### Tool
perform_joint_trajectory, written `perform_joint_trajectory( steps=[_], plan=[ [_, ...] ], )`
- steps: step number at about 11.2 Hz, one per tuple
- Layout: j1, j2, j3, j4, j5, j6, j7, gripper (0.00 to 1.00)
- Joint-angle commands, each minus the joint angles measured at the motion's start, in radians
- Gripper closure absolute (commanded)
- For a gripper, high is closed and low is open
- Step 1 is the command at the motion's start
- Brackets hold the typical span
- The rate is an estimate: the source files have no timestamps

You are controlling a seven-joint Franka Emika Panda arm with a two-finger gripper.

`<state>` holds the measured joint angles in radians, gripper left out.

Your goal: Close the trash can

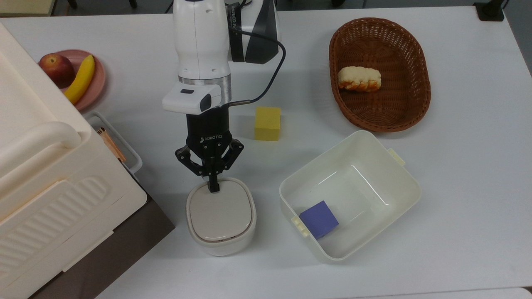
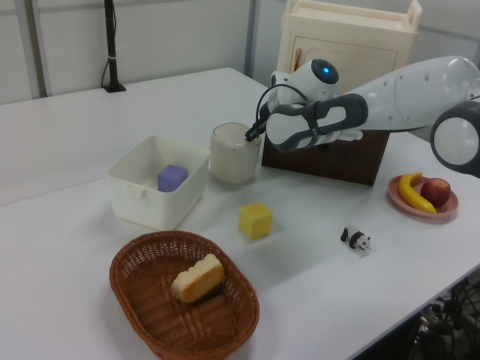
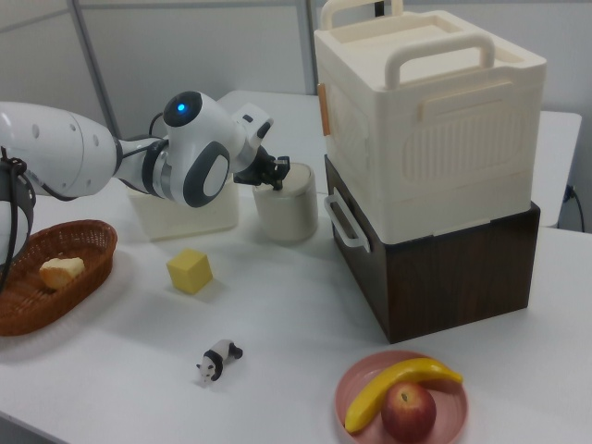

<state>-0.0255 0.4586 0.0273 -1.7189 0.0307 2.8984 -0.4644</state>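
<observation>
The trash can (image 1: 221,216) stands at the front of the table in the top view, a cream-white rounded bin whose beige lid lies flat on its rim. My gripper (image 1: 214,187) points down at the lid's edge nearest the arm, fingers shut together with nothing between them, the tip touching or just above the lid. In the left view the trash can (image 2: 232,154) stands beside the brown box with my gripper (image 2: 251,135) at its top right rim. The right view shows the trash can (image 3: 289,211) with my gripper (image 3: 273,178) at its upper left edge.
A lidless cream tub (image 1: 407,182) holding a purple cube (image 1: 319,219) sits to the top view's right of the trash can. A yellow block (image 1: 267,123), a wicker basket (image 1: 419,99) with bread, a fruit plate (image 1: 97,83) and a large cream case (image 1: 41,166) surround the arm.
</observation>
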Motion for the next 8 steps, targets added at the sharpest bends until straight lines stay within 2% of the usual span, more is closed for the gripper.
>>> perform_joint_trajectory(
  steps=[1,3,5,6,7,8],
  plan=[
    [-0.001,0.023,-0.004,-0.042,-0.012,-0.004,-0.028,1.0],
    [-0.002,-0.007,-0.004,-0.006,0.0,-0.007,-0.019,1.0],
    [-0.002,-0.091,-0.001,0.004,0.003,-0.013,0.024,1.0],
    [-0.002,-0.13,-0.003,0.001,0.003,-0.045,0.056,1.0],
    [0.002,-0.188,-0.001,0.001,0.003,-0.155,0.087,0.99],
    [0.007,-0.242,-0.001,0.001,0.003,-0.327,0.102,0.75]
  ],
)
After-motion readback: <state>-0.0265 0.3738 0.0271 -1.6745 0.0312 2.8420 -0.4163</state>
